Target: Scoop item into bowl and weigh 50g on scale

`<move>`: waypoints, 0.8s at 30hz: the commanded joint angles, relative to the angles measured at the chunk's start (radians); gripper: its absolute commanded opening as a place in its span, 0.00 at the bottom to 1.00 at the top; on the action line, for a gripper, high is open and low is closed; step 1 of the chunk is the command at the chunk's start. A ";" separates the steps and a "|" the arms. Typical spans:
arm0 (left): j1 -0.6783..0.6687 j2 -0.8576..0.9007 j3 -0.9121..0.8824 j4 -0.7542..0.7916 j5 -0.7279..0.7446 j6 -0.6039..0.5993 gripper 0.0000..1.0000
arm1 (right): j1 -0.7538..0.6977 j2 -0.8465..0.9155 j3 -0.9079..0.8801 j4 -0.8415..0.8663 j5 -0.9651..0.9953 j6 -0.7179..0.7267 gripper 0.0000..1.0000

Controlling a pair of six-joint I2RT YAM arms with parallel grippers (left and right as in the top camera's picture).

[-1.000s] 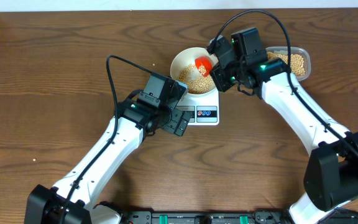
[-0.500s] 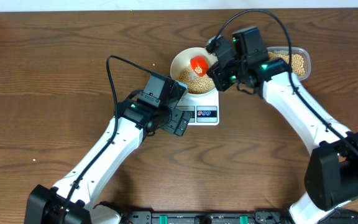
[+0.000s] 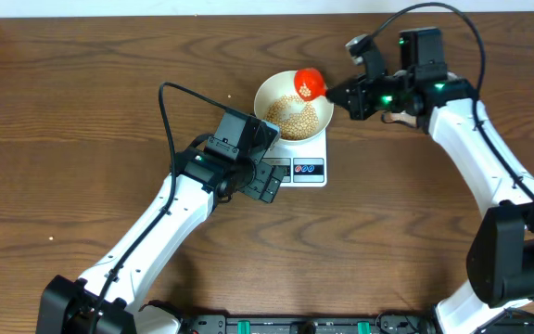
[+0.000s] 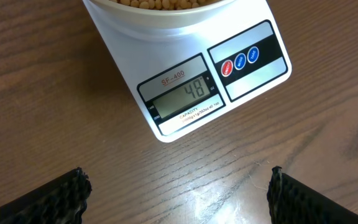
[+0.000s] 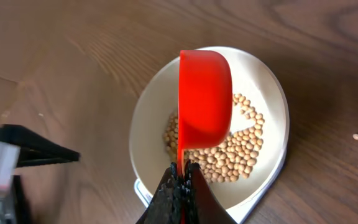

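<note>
Left arm runs diagonally from the near table edge up to the scale [image 3: 306, 169]. Left gripper [image 4: 179, 200] hangs over bare table [image 3: 82, 186] just in front of the scale, its fingers [image 4: 51, 198] spread wide with nothing between them. Scale display reads 48. Bowl [image 3: 260, 96] sits on the scale platform, beans [image 3: 292, 115] heaped inside. Red scoop [image 3: 309, 83] is held over the bowl's far rim, a few beans in it. Right arm is bent, forearm pointing left; right gripper [image 5: 182, 183] is clamped on the scoop handle
</note>
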 commanded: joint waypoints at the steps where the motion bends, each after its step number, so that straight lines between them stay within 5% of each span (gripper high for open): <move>1: 0.002 0.011 -0.003 0.000 -0.010 0.006 0.93 | -0.024 -0.031 0.003 0.009 -0.124 0.015 0.01; 24: 0.002 0.011 -0.002 0.000 -0.010 0.006 0.93 | -0.094 -0.031 0.003 0.032 -0.186 0.039 0.01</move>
